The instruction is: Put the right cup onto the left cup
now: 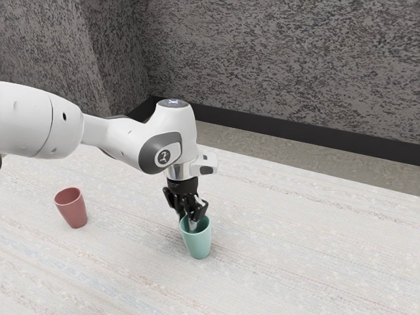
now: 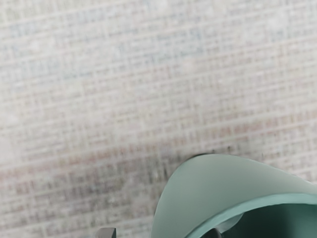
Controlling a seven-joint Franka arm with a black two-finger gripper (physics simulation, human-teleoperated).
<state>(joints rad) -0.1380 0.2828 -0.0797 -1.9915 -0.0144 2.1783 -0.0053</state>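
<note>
At the rim of the green cup (image 1: 199, 244), the gripper (image 1: 186, 219) stands open, one finger inside, one outside; well apart from it, the red cup (image 1: 73, 211).

Beyond the counter (image 1: 308, 262) rises a grey wall (image 1: 282, 59), mottled all over with dark, rough-looking flecks. Beyond the counter too, toward the exterior view's left, a wall section (image 1: 39, 46) in the same speckled finish juts forward, its narrow side face darker where it turns into the corner. A black skirting (image 1: 295, 133) runs along the wall's foot, and between it and the counter's far edge lies a strip of grainy, beige-grey floor (image 1: 315, 161). The counter's top is whitish, with a fine woven look, streaked in beige, faint pink and pale blue. Soft light falls across it.
</note>
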